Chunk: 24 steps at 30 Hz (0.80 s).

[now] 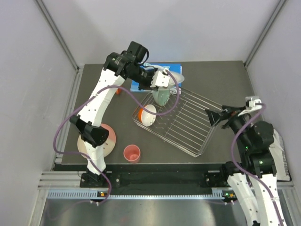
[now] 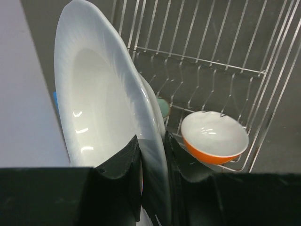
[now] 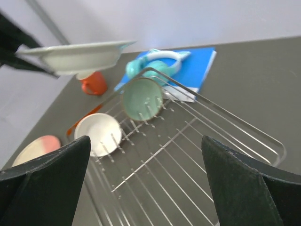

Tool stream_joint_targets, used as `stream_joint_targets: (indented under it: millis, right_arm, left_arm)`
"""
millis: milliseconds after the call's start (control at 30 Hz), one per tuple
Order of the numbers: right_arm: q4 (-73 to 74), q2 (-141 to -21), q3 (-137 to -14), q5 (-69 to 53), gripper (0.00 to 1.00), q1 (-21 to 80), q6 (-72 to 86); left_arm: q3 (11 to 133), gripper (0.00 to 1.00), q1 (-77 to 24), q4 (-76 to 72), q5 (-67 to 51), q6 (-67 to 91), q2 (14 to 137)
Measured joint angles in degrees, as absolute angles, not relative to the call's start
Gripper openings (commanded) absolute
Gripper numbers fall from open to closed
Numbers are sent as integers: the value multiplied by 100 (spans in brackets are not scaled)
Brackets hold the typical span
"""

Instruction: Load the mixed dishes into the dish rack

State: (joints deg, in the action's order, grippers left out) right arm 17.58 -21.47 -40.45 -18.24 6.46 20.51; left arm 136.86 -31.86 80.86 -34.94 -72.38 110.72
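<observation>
Clenched on the rim of a white plate (image 2: 101,103), our left claw (image 2: 150,143) holds the dish on edge above the far-left side of the dish rack (image 1: 190,127). One black finger (image 2: 120,162) presses the plate's hollow face and the other presses its back. Our right claw (image 3: 146,176) stands released at the rack's right corner, jaws spread wide and gripping nothing.

The rack sits askew on the table (image 1: 225,80). At its left end we see a mint green bowl (image 1: 161,97) propped on edge toward the far side. An orange-bottomed bowl (image 1: 148,115), white inside, leans nearer to us. The wires to the right of both lie bare as far as the rim.

Left of the rack, a coral pink cup (image 1: 132,153) rests near the table's front edge. A pink-and-cream plate (image 1: 112,139) lies partly under our left arm, with an orange cup (image 3: 94,84) farther back. A blue book (image 3: 200,70) carrying teal headphones (image 3: 151,58) lies just beyond the rack's far side. Grey walls (image 1: 28,70) close the table on the left, far and right.
</observation>
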Motion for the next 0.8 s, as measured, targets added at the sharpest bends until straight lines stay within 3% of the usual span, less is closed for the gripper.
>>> stream_joint_targets:
  millis: [400,800]
  right_arm:
    - [3190,-4388,-4377,318,100,646,2434]
    - [3236,-6215,-4644,322,100,410,2681]
  left_arm:
    - [12199,0,-3192,8108,-3992,-7432,11010]
    - [11642,0,-3192,8062,-4268,-7518,10597]
